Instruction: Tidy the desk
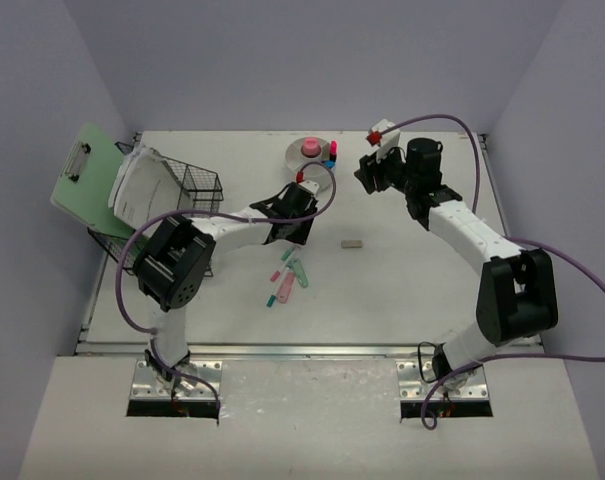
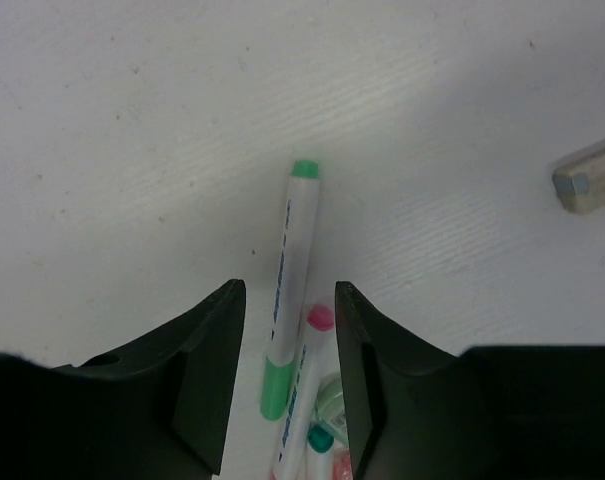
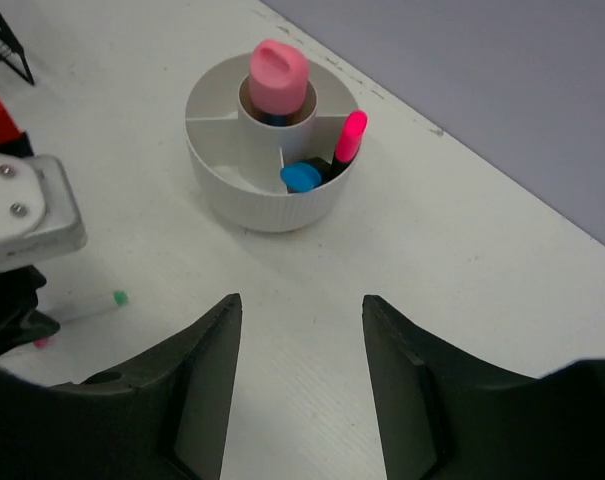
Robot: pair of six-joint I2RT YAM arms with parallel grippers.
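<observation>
Desk [image 1: 402, 270] holds a green-capped marker [image 2: 292, 290] with unreadable blue print.

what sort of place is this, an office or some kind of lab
Most likely a robot lab cell, not an office: lavender walls box in the desk, two arms are bolted at its near edge, and markers and a pen caddy serve as props.

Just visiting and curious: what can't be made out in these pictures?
Left wrist view: the bottom edge cuts off the pink and teal markers' lower ends.
Left wrist view: the pale block is cut off by the right edge.
Right wrist view: the pink cap hides what stands beneath it.
</observation>
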